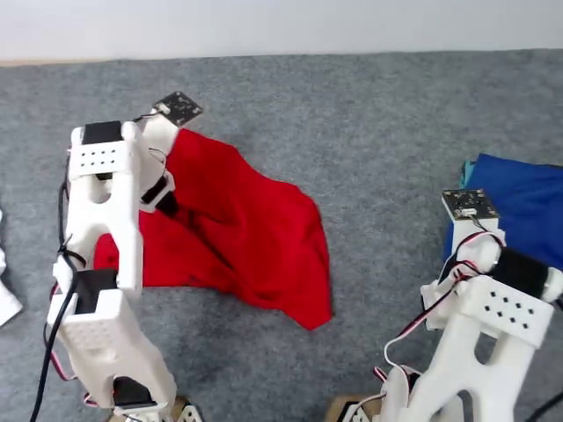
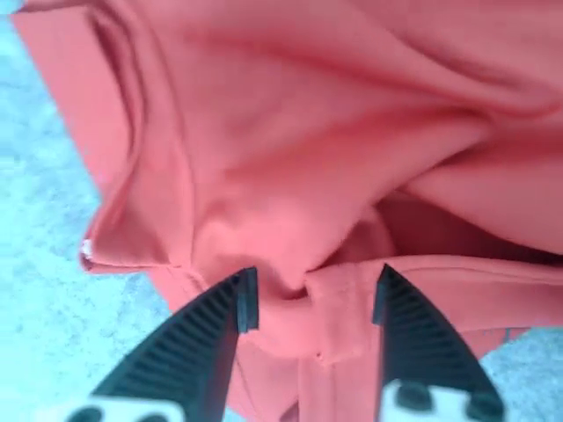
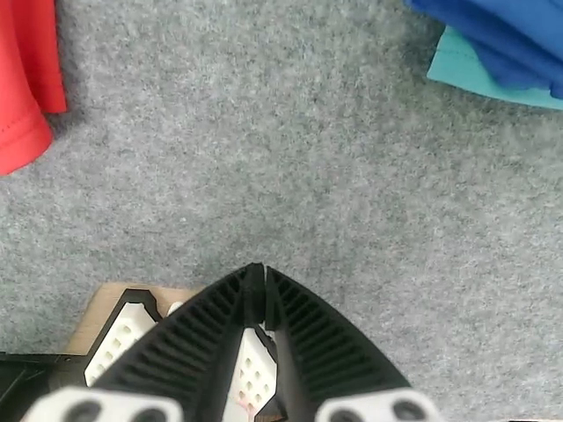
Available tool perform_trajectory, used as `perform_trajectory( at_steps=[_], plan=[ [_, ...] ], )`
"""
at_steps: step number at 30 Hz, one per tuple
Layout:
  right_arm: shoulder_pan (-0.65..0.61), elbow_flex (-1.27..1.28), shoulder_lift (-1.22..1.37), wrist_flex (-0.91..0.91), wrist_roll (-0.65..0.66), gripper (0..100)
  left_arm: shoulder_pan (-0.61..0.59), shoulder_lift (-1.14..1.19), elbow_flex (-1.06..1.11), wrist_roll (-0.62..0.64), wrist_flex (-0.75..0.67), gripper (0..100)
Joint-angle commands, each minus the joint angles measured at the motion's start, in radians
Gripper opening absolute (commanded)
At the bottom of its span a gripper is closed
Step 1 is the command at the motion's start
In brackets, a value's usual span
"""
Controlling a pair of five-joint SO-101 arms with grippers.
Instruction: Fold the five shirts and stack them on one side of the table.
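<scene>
A crumpled red shirt [image 1: 237, 237] lies on the grey table [image 1: 378, 132], left of the middle. My left gripper [image 1: 163, 192] is down on the shirt's left part. Seen from the left wrist, that gripper [image 2: 312, 294] is open, and a raised fold of the red shirt [image 2: 308, 132] sits between its fingertips [image 2: 239, 299]. My right gripper [image 3: 255, 272] is shut with nothing in it, above bare table near the front right. A corner of the red shirt [image 3: 22, 88] lies off to one side of it.
A folded blue shirt [image 1: 519, 202] rests at the table's right edge on a teal one [image 3: 466, 75]. The blue shirt [image 3: 501, 35] lies just past my right gripper. Something white [image 1: 4, 294] shows at the left edge. The right arm [image 1: 493, 299] stands at the front right.
</scene>
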Motion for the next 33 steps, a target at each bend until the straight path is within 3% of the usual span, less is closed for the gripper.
perform_trajectory(
  at_steps=[1,19,33],
  plan=[
    [-0.005,-0.008,-0.015,-0.012,-0.009,1.1,-0.012,0.005,-0.039,0.002,-0.018,22],
    [-0.007,-0.008,-0.015,-0.041,-0.008,1.1,-0.020,0.021,-0.033,-0.005,0.086,18],
    [-0.007,-0.009,-0.016,-0.031,-0.011,1.0,0.037,0.021,0.104,-0.014,0.011,15]
  ],
)
